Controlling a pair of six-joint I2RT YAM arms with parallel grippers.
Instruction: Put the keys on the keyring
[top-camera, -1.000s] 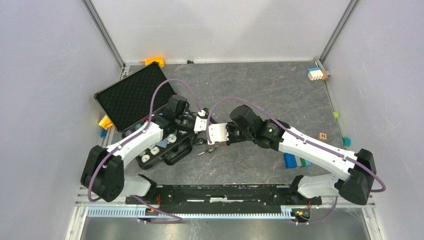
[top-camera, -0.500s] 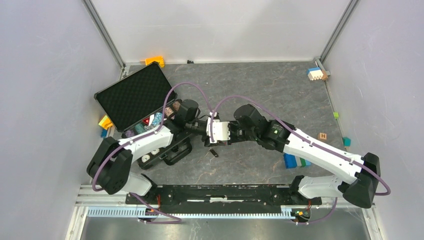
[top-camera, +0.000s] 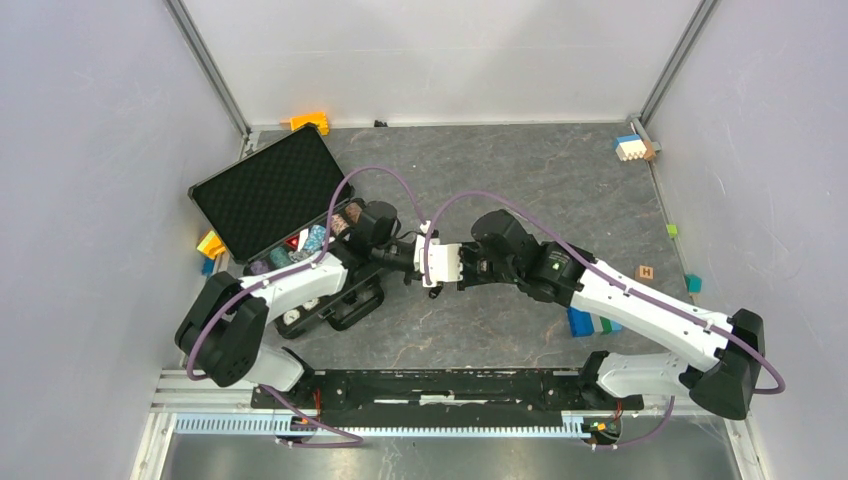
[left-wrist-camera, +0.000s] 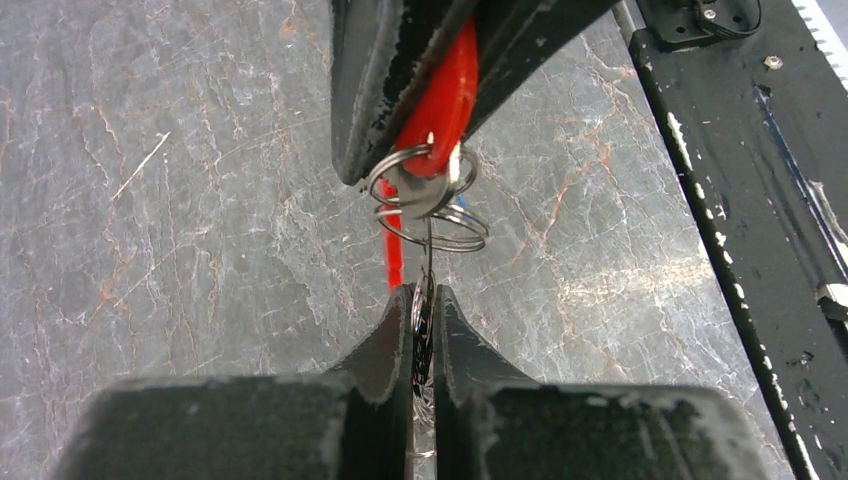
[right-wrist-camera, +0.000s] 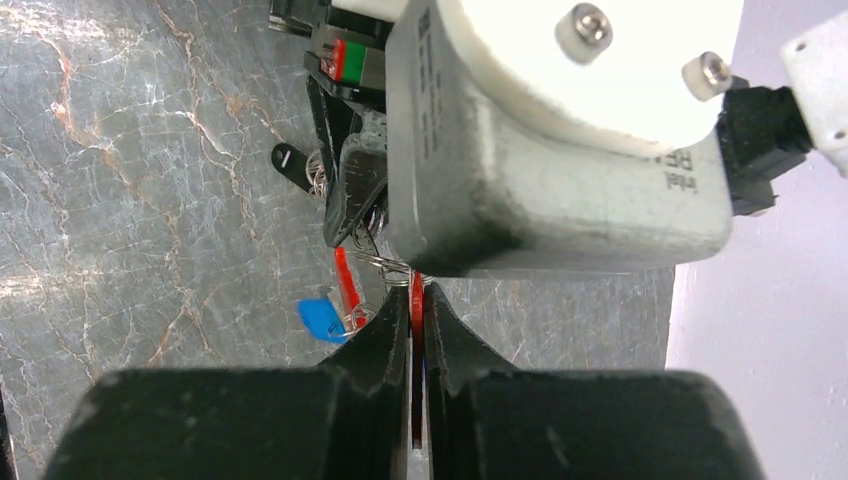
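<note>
Hanging over the marbled grey bench (left-wrist-camera: 150, 250), the keyring (left-wrist-camera: 430, 195) has its glossy red clip clamped in the right fingers (left-wrist-camera: 370, 80) and its thin steel wire rings pinched by the left fingers (left-wrist-camera: 385, 345); a blue-headed key (right-wrist-camera: 318, 320) hangs from the rings.

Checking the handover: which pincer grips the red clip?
The right pincer: the red clip sits clamped between its fingers. The left pincer pinches only a thin metal ring.

A grey stony table (top-camera: 520, 180) holds an open black case (top-camera: 265, 190) left of the fingers (left-wrist-camera: 385, 350), blue blocks (top-camera: 580, 320) to their right.
</note>
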